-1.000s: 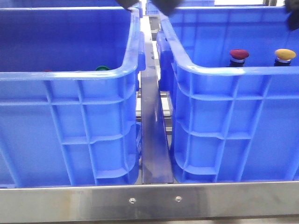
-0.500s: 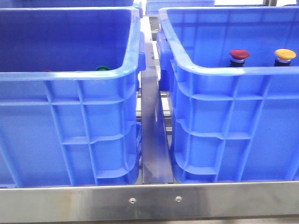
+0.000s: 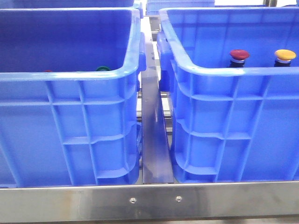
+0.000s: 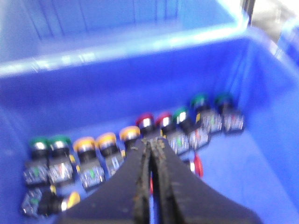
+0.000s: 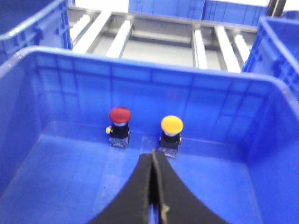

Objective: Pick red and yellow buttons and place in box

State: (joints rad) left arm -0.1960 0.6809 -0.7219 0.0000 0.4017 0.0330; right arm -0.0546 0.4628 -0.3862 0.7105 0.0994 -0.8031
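Observation:
A red-capped button (image 3: 239,54) and a yellow-capped button (image 3: 285,55) stand upright side by side on the floor of the right blue box (image 3: 219,71). The right wrist view shows the red button (image 5: 119,117) and the yellow button (image 5: 171,127) near the box's wall (image 5: 140,70). My right gripper (image 5: 153,155) is shut and empty, above the box floor, short of the two buttons. My left gripper (image 4: 150,142) is shut and empty over the left crate (image 4: 117,46). Neither gripper shows in the front view.
The left crate (image 3: 70,75) holds a row of several buttons with green (image 4: 46,142), yellow (image 4: 106,139) and red (image 4: 145,119) caps, some lying on their sides. A metal rail (image 3: 152,116) runs between the crates. A steel bar (image 3: 149,200) crosses the front.
The dark arm parts seen at the top of the front view a second ago have left that view. The buttons and crates have not moved.

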